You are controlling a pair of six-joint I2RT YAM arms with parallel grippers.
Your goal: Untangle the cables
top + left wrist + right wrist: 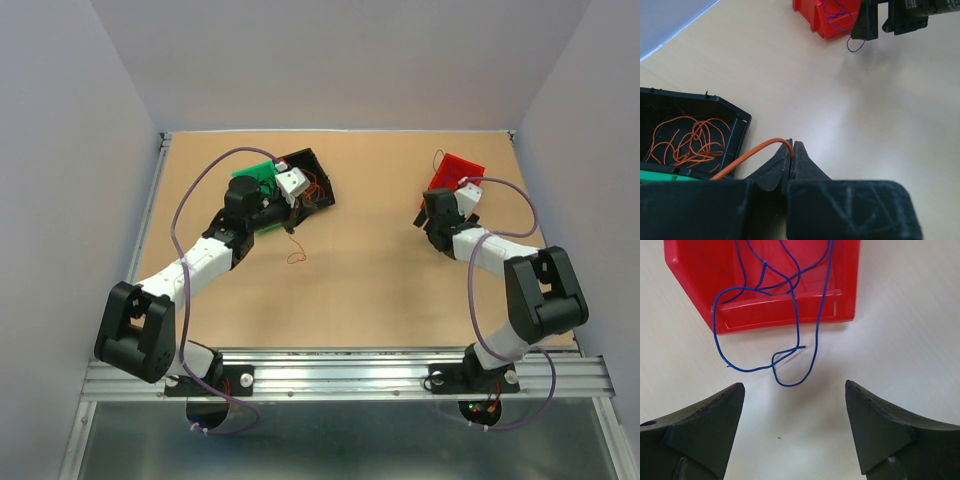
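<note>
Plainly, the only writing in sight is a strip of small white print on the black wrist body (920,7) at the upper right of the left wrist view, and it is too small and too cropped to read.

The cables come in two colours (all of them cord-thick). The orange cables (687,140) lie as a loose tangle of overlapping loops inside the black bin (742,122) at the left of that view, just above a green edge (662,175) at the lower left. One orange strand (747,156) arcs up from beside the bin's near corner and ends between the left fingers (799,160), which are pressed shut on its tip at the bottom centre of the frame.

In the top view a small orange loop (296,257) lies on the counter (400,290), below the black bin and left of centre. A faint line rises from it toward the left wrist, but I cannot tell whether it is the gripped strand.

The blue cables (715,325) sit in the red bin (690,270) at the top of the right wrist view. Several strands cross inside it, then spill over its front lip onto the counter, where they form a hanging curl with one free end poking out at centre frame. The right fingers (705,425) stand spread wide at the lower left and lower right corners, gripping nothing, with the lowest blue curl lying just above the gap between their tips.

Seen from above, the red bin is at the upper right and the black bin at the upper centre-left, well apart.
</note>
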